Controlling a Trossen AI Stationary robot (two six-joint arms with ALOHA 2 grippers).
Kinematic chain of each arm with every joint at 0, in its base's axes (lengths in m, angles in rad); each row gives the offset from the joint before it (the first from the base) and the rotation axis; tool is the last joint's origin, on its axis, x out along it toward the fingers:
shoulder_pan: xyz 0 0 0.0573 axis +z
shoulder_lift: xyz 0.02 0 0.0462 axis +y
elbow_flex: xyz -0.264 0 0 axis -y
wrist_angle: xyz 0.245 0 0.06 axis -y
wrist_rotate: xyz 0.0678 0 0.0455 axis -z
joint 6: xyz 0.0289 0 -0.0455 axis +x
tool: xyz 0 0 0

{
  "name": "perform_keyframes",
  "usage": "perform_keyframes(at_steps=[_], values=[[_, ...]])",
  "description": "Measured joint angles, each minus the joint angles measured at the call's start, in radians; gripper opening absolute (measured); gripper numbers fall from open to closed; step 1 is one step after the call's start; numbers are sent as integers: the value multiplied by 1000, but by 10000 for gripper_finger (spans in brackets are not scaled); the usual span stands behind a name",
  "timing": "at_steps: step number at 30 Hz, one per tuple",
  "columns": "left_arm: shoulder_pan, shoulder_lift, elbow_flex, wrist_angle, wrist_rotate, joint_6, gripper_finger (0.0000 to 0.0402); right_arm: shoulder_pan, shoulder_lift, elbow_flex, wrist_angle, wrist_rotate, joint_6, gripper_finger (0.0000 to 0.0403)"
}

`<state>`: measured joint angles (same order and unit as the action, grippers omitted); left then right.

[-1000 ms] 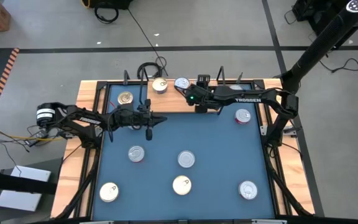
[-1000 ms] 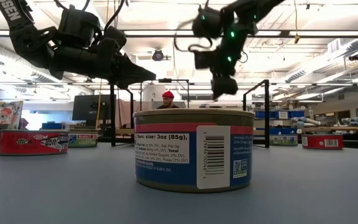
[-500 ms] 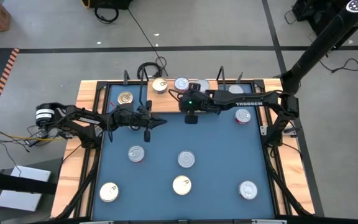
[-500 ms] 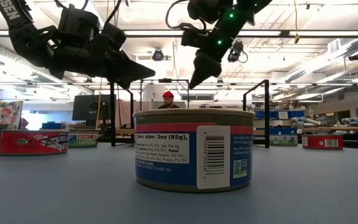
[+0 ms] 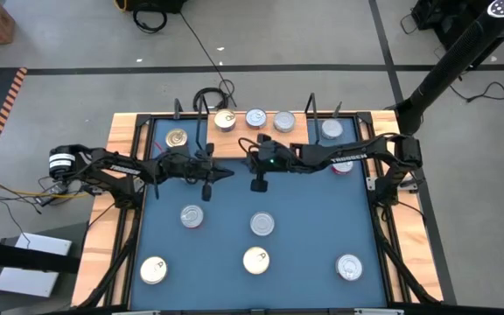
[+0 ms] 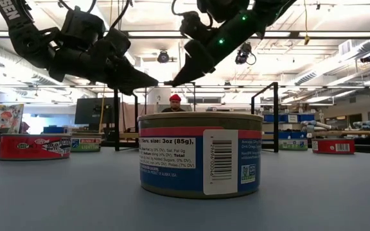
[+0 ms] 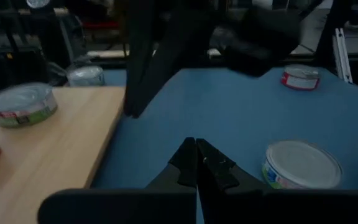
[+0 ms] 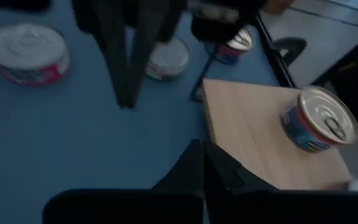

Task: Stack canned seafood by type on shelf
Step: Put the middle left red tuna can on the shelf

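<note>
The shelf (image 5: pixel 304 140) is a light-wood board along the table's far edge. Several of the canned seafood tins stand on it, among them a gold-topped one (image 5: pixel 176 137) and a silver one (image 5: pixel 284 121). More tins stand on the blue table, such as (image 5: pixel 262 224), (image 5: pixel 192 216) and the blue-and-red tin (image 6: pixel 201 154) close to the low camera. My left gripper (image 5: pixel 229 170) (image 7: pixel 196 144) and my right gripper (image 5: pixel 247 157) (image 8: pixel 202 144) hang shut and empty above the table just in front of the shelf. Their tips nearly meet.
Black wire frames (image 5: pixel 191 105) (image 5: pixel 322 109) rise at the shelf's ends. A red-sided tin (image 5: pixel 342 163) lies partly under my right arm. Other tins stand near the front edge (image 5: pixel 153 269) (image 5: pixel 255 260) (image 5: pixel 349 267). A person in a red cap (image 6: pixel 173 98) stands beyond the table.
My right gripper has drawn back from over the shelf toward the table's near left. It has tipped from pointing down to slanting, and its fingers have shut. A silver tin that it covered now shows on the shelf.
</note>
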<state>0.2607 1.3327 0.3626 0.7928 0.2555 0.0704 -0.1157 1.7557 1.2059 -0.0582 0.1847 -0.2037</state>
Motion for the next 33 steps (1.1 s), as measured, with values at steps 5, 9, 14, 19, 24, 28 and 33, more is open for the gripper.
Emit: perform_keyframes(at_steps=[5,9,14,19,24,28,33], values=[[0,-14,0,-34,33,-3,1,37,-10,-41,65,-3,28,2],[0,-68,0,-89,53,-3,1,62,-23,-111,210,-14,68,2],[-10,-157,6,-212,60,-2,1,87,-41,-190,339,-30,93,1],[-60,-238,83,-520,64,28,1,108,-82,-263,347,-24,138,1],[-144,-263,207,-852,10,30,1,142,-175,-349,330,26,159,1],[-234,-260,308,-1118,-36,-9,1,174,-269,-419,315,133,161,1],[-374,-259,382,-1339,-115,-152,4,216,-373,-480,313,223,175,2]])
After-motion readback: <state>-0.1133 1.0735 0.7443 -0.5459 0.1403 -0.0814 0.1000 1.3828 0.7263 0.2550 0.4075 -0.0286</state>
